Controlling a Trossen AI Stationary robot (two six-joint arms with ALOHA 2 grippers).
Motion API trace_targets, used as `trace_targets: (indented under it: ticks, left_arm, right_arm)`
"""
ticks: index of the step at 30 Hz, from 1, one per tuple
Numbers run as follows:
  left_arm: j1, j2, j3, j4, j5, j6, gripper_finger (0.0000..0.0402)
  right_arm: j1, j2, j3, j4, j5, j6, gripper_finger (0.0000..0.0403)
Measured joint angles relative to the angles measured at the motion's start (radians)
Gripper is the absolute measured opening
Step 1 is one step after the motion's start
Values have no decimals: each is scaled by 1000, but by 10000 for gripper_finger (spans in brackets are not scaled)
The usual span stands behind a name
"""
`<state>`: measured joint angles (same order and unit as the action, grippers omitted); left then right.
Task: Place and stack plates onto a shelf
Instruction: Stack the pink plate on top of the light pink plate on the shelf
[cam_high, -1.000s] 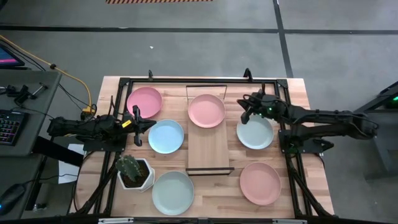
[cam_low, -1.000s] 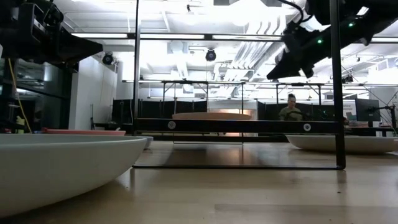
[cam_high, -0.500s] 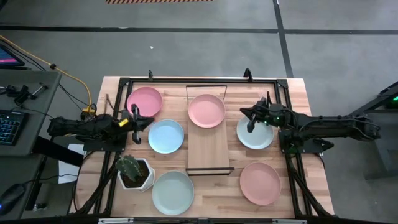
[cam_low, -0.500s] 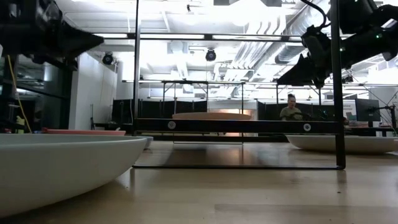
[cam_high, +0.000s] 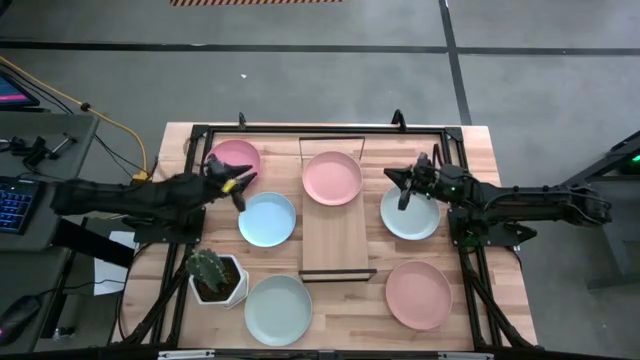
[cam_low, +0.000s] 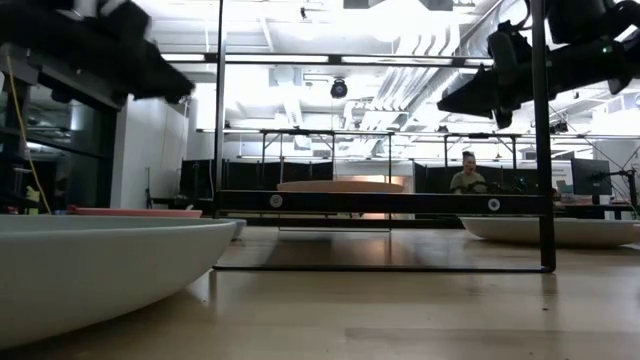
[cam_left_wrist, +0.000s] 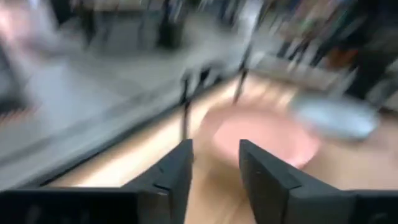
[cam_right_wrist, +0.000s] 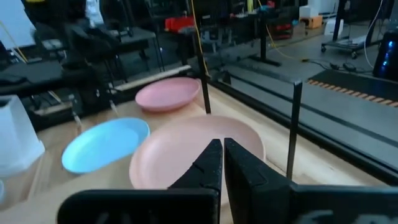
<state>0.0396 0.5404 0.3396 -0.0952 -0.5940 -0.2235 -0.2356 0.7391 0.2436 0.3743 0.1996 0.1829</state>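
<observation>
Six plates are in the high view. A pink plate (cam_high: 332, 178) rests on the far end of the shelf (cam_high: 338, 245). On the table lie a pink plate (cam_high: 228, 156), a blue one (cam_high: 267, 220), a mint one (cam_high: 412, 215), a second mint one (cam_high: 278, 309) and another pink one (cam_high: 418, 294). My left gripper (cam_high: 238, 184) hovers open between the far-left pink plate (cam_left_wrist: 264, 140) and the blue plate, and touches nothing. My right gripper (cam_high: 401, 192) is shut and hangs above the mint plate's far left rim, facing the shelf's pink plate (cam_right_wrist: 186, 158).
A white pot with a cactus (cam_high: 215, 275) stands at the near left, beside the near mint plate. A black metal frame (cam_high: 200, 132) runs round the table. The shelf's near half is bare wood. A person (cam_low: 468, 175) sits in the room far behind.
My left gripper has moved quickly a little way toward the table's far side, at the gap between the far-left pink plate and the blue plate. My right gripper has stayed over the mint plate.
</observation>
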Motion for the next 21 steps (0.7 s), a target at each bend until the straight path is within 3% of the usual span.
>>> trace_targets:
  ticks: [4, 6, 13, 21]
  left_arm:
    - [84, 213, 168, -340, 16, -166, 164]
    - [115, 304, 213, -422, 35, -222, 172]
    - [172, 509, 227, -414, 130, -339, 177]
    - [254, 672, 227, -413, 38, -378, 177]
  right_arm:
    - [0, 0, 0, 20, 0, -1, 0]
    - [0, 0, 0, 17, 2, -4, 0]
    - [0, 0, 0, -42, 10, 0, 0]
    - [0, 1, 0, -57, 13, 0, 0]
